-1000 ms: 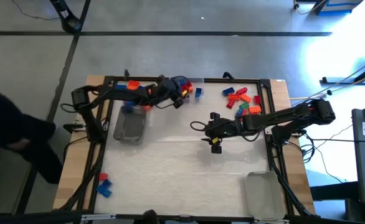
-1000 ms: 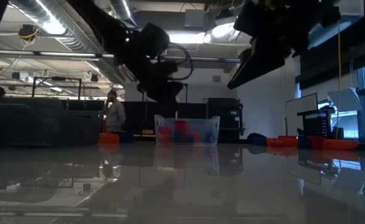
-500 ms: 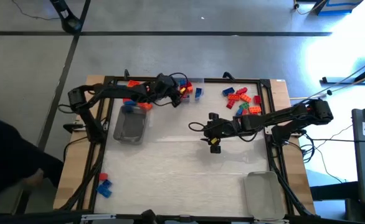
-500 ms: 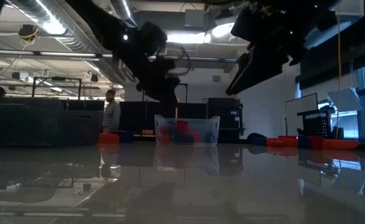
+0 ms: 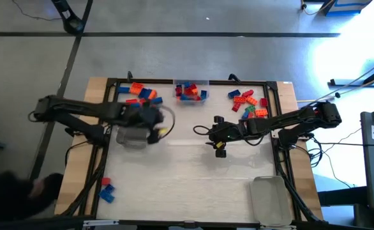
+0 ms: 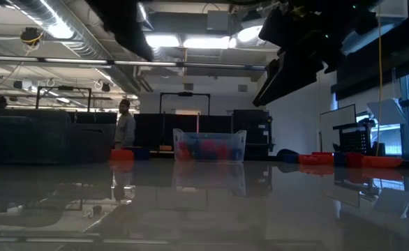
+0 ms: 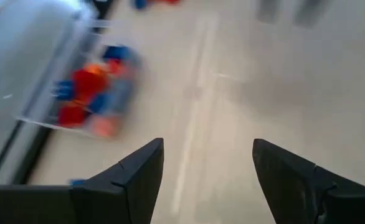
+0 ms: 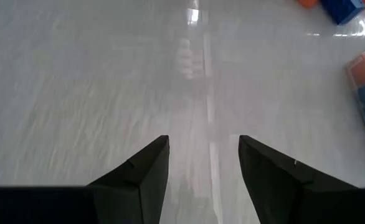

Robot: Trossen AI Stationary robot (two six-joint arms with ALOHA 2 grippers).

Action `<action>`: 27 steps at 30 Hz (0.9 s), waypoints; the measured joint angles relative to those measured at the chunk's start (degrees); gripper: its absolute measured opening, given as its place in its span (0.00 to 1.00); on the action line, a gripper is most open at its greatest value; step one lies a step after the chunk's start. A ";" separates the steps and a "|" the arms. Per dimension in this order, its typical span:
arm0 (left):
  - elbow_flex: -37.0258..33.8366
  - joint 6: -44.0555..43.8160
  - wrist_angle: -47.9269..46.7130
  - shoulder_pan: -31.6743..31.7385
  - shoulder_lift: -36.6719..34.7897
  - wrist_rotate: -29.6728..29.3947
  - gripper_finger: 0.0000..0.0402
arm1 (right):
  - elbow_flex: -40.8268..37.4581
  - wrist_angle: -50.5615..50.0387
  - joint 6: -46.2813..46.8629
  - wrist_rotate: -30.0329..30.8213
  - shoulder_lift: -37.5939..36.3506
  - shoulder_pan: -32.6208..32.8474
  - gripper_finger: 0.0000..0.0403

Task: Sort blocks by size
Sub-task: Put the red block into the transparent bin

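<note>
1. Near front-left corner of the pale table top: three small studded plastic bricks, one red and two blue, lie side by side, well apart from the other groups.
2. Left gripper: positioned over bare table just right of the clear plastic tray at the table's left side. In the left wrist view its two dark fingers stand wide apart with bare table between them; nothing is held.
3. Rear-left edge: a loose group of orange, red and blue bricks lies just behind the left tray.
4. Rear centre: a small clear plastic bin holds red and blue bricks; the low view shows it upright with its contents visible through the wall.
5. Right gripper: hovers over the bare table centre. Its fingers are partly open and hold nothing.
6. Rear right: a pile of red, orange, blue and green bricks lies on the table.
7. Front-right corner: a second clear tray.
</note>
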 joint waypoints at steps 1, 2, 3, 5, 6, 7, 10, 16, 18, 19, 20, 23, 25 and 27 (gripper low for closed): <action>0.01 -1.48 -1.92 -2.60 -0.96 -0.01 0.58 | 0.00 0.00 -0.14 0.00 0.00 0.00 0.48; 0.02 -3.02 -3.70 -5.16 -1.59 0.03 0.58 | 0.00 0.01 -0.14 0.00 0.00 0.00 0.48; 0.00 -4.42 -5.37 -7.62 -1.97 0.02 0.58 | 0.00 0.04 -0.34 0.00 0.00 0.00 0.48; -0.01 -7.20 -8.82 -12.47 -2.05 0.02 0.57 | -0.02 0.01 -0.59 0.00 0.00 0.00 0.48; -0.01 -8.88 -10.65 -14.90 -1.84 0.04 0.57 | -0.02 0.04 -0.68 0.00 0.00 0.00 0.48; -0.01 -11.05 -12.34 -17.22 -1.46 -0.04 0.57 | -0.02 -0.02 -0.70 0.00 0.00 0.00 0.48; -0.01 -19.34 -16.83 -24.05 -0.07 0.78 0.57 | -0.02 -0.11 -0.64 0.00 0.00 0.00 0.48; -0.01 -44.06 -23.48 -35.80 2.67 7.06 0.57 | -0.02 -0.13 -0.59 0.00 0.00 0.00 0.48; -0.01 -51.46 -24.53 -39.40 4.00 8.83 0.57 | -0.02 -0.11 -0.59 0.00 0.00 0.00 0.48; -0.01 -54.15 -24.63 -40.97 4.85 9.94 0.57 | -0.02 -0.12 -0.59 0.00 0.00 0.00 0.48; -0.01 -56.31 -24.45 -42.35 5.79 11.02 0.57 | -0.02 -0.11 -0.59 0.00 0.00 0.00 0.48; -0.03 -62.01 -24.63 -45.77 8.91 15.08 0.57 | -0.02 -0.13 -0.57 0.00 0.00 0.00 0.48; -0.03 -65.44 -25.65 -47.55 11.07 18.35 0.57 | -0.02 -0.13 -0.57 0.00 0.00 0.00 0.48; -0.07 -68.30 -27.20 -49.23 13.16 21.76 0.57 | -0.02 -0.13 -0.57 0.00 0.00 0.00 0.48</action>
